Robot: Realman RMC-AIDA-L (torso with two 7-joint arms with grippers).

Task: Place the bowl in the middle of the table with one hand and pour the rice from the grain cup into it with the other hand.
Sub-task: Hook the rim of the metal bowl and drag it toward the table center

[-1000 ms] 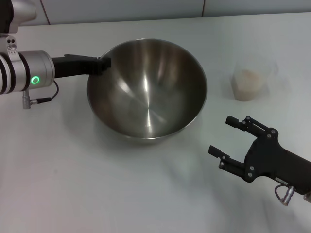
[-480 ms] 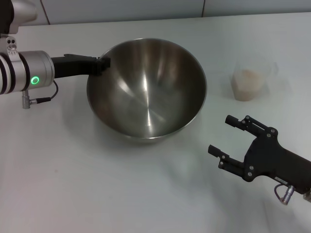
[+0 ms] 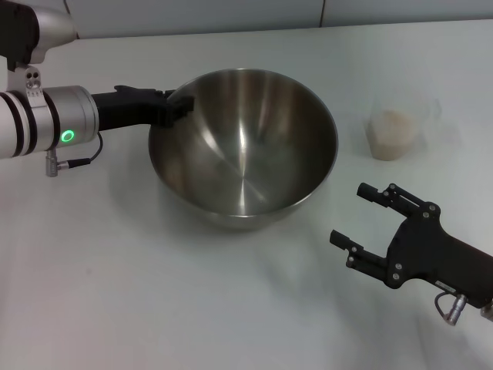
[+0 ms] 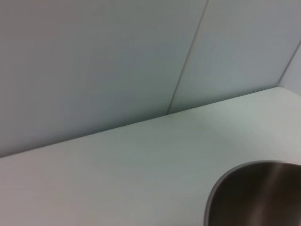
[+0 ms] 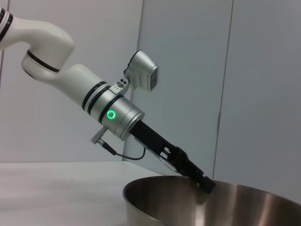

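Observation:
The steel bowl (image 3: 243, 146) sits on the white table (image 3: 115, 270), left of centre in the head view. My left gripper (image 3: 179, 108) is shut on the bowl's far-left rim. The bowl's rim also shows in the left wrist view (image 4: 256, 193) and the right wrist view (image 5: 207, 202), where the left gripper (image 5: 207, 185) grips the rim. The clear grain cup (image 3: 396, 127) with the rice (image 3: 390, 125) in it stands upright to the right of the bowl. My right gripper (image 3: 360, 217) is open and empty, low at the front right, well short of the cup.
A grey wall (image 3: 231, 14) runs along the table's far edge. Bare tabletop lies in front of the bowl and between the bowl and the cup.
My left gripper has moved the bowl a little to the right and nearer. The right gripper and the cup have not moved.

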